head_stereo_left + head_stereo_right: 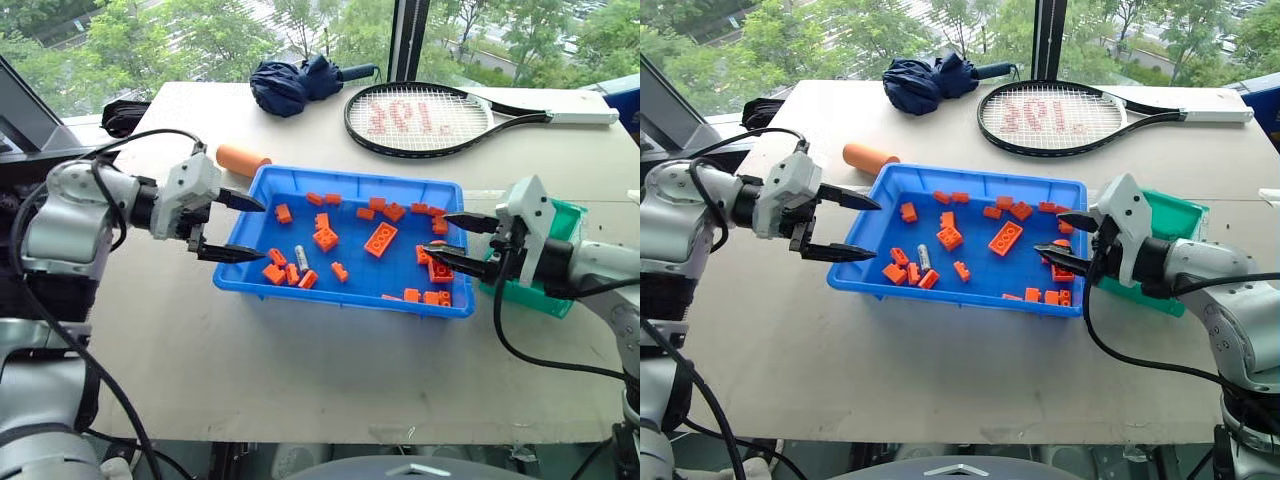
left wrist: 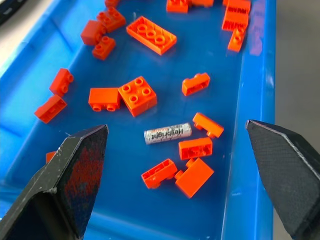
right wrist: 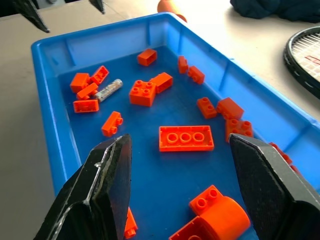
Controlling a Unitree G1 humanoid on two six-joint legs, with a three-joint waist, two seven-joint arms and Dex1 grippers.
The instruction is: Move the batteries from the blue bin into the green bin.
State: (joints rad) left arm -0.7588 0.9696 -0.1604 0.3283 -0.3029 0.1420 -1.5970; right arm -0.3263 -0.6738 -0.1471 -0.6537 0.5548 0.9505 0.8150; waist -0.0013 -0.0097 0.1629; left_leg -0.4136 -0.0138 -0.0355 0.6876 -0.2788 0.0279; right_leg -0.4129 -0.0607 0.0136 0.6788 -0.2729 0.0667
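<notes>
A single silver battery (image 1: 301, 257) lies among orange bricks near the left end of the blue bin (image 1: 340, 297); the left wrist view has the battery (image 2: 167, 133) between and beyond my left fingertips. My left gripper (image 1: 262, 232) hovers open over the bin's left rim, pointing in, nothing in it. My right gripper (image 1: 436, 232) is open and empty over the bin's right end, above some bricks. The green bin (image 1: 567, 222) stands just right of the blue bin, partly behind my right hand; its inside is hidden.
Orange bricks (image 1: 380, 239) are scattered through the blue bin. An orange cylinder (image 1: 243, 160) lies on the table behind the bin's left corner. A tennis racket (image 1: 430, 118) and a folded dark-blue umbrella (image 1: 295, 82) lie at the back. Bare tabletop stretches in front.
</notes>
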